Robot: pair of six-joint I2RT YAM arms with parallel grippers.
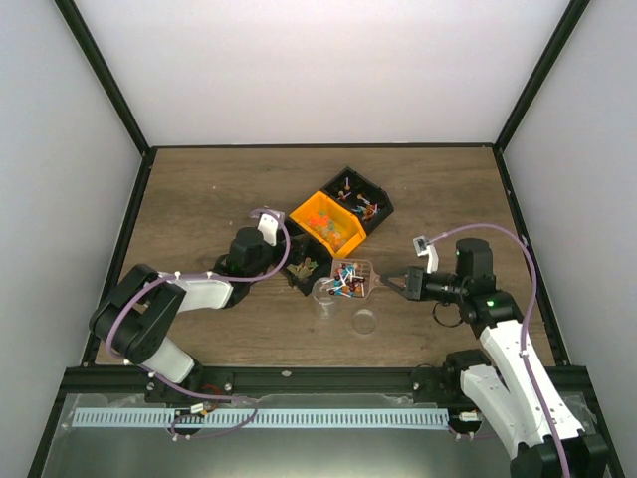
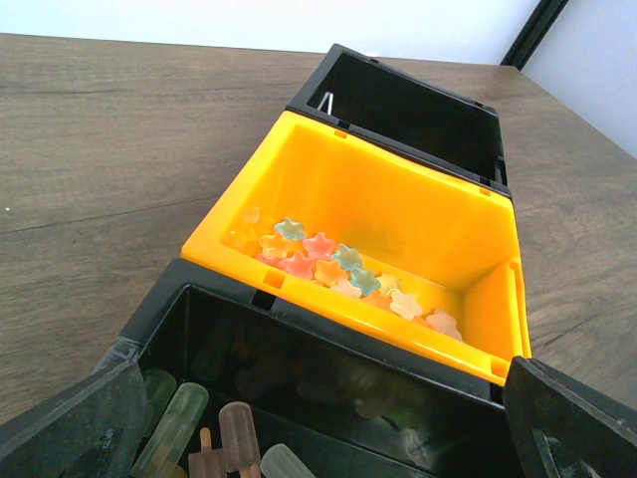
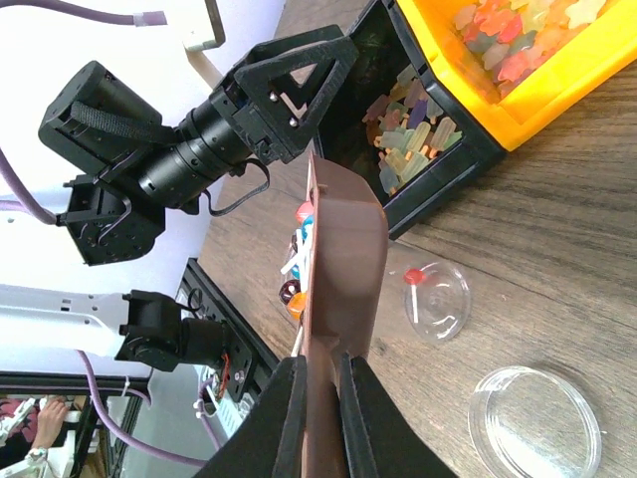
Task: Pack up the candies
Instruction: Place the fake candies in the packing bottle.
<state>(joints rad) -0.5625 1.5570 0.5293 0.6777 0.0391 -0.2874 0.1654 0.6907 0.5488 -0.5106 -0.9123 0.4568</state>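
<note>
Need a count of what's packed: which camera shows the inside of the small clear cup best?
Right wrist. It looks into the clear cup from close by, showing one red candy on a white stick inside. The top external view shows the cup only small, contents unreadable. The left wrist view misses it.

The left arm (image 1: pixel 199 292) and right arm (image 1: pixel 513 363) wear white shells, black joints, lilac cables (image 1: pixel 534 289).

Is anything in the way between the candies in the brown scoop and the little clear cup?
Nothing visible is in the way. The right gripper holds the brown scoop of candies close to the clear cup, whose top is open. The lid lies apart on the table, not on the cup.
</note>
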